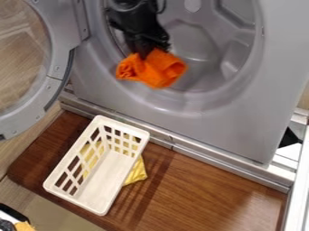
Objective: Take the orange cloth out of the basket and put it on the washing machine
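Washing machine [232, 128], grey, across the upper part of the view, its round door [55, 67] swung open at the left. Wooden board [199, 182], brown, along the foot of the machine. Basket [124, 125], white and slatted, lying on the board at a slant below the door opening, its open side up. Gripper [145, 54], black, pointing down before the lower left of the drum opening, closed on a bunched fold of the orange cloth [159, 71]; the cloth hangs beneath it, well apart from the basket. Yellow cloth [138, 173], seen through the slats and beyond the basket's right side.
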Robot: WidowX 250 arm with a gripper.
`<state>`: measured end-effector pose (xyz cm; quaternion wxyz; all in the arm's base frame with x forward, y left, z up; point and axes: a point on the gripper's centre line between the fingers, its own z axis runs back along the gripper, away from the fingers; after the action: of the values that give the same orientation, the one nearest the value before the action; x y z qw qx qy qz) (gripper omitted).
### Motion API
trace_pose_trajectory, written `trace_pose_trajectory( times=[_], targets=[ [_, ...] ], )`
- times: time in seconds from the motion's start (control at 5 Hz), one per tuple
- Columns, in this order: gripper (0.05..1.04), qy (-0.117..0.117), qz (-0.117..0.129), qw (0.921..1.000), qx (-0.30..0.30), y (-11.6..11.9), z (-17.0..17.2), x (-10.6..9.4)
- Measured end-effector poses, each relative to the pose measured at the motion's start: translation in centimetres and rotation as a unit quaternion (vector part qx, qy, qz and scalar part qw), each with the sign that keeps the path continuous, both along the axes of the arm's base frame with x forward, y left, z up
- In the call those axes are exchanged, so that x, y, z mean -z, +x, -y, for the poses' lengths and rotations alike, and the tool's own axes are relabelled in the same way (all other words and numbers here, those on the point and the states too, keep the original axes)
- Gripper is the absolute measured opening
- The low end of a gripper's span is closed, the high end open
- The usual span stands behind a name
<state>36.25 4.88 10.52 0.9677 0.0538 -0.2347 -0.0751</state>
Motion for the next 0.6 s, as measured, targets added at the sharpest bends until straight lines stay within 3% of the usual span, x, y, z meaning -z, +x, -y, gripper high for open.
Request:
trace_pose_trajectory(
  times=[0.6],
  targets=[
    [0.085,-0.015,-0.043,0.9983,0.036,4.2,1.3,5.1]
  ],
)
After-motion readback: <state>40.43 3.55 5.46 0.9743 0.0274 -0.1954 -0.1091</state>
